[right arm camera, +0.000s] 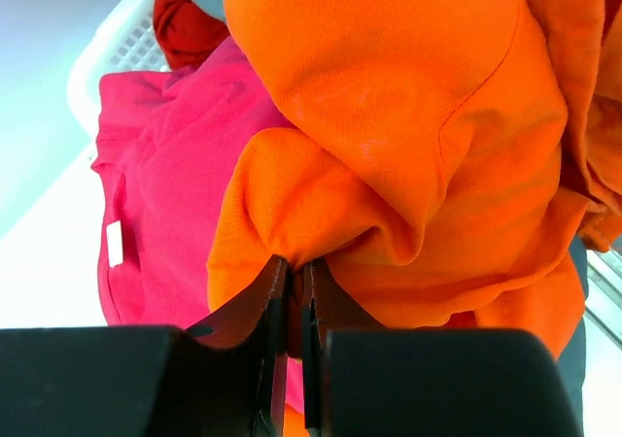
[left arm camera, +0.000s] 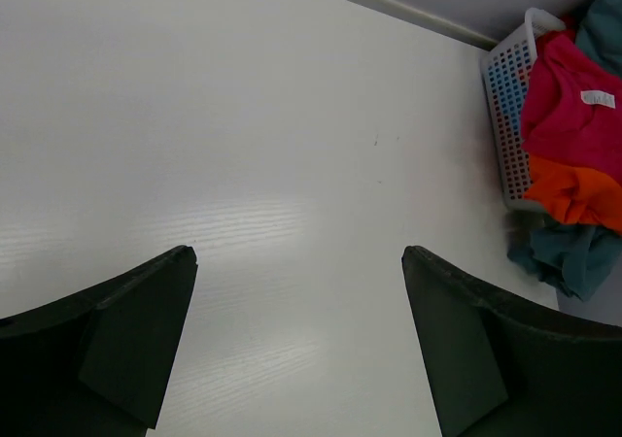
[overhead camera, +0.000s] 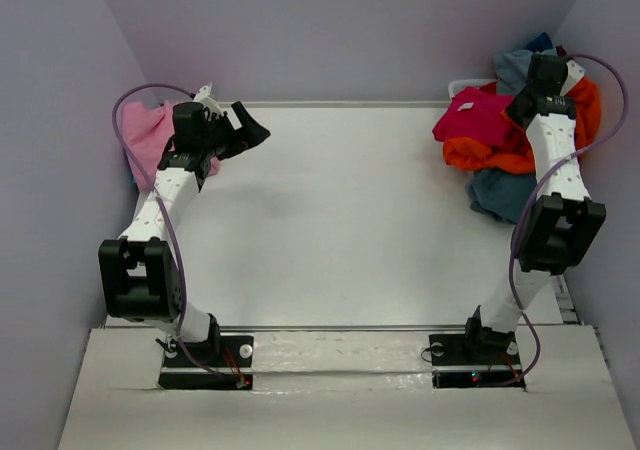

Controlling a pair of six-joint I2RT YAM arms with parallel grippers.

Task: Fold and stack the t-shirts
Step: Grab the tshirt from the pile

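Far right corner of the bench (overhead camera: pixel 340 220): my right jaws are pinched nearly flat together on a fold of the orange t-shirt (right arm camera: pixel 408 117), with the cloth bulging out just above the tips. That t-shirt sits high on a heap that spills out of a white basket (left arm camera: pixel 505 97). The crimson-magenta t-shirt (right arm camera: pixel 165 184) lies directly beside the fold I grip, touching the orange cloth, with a small white label showing. A red t-shirt (right arm camera: pixel 185 19) is tucked further back against the basket's rim. A teal t-shirt (overhead camera: pixel 495 195) droops from the near side of the heap onto the bench, and a grey-blue t-shirt (overhead camera: pixel 512 65) shows at the back, beside my right wrist.

Across the bench, my left jaws stand as wide apart as they go and hold nothing. They hang over bare white surface, well apart from the heap. The light pink t-shirt (overhead camera: pixel 150 135) lies crumpled at the far left edge, behind my left arm (overhead camera: pixel 165 200) and outside the jaws' span.
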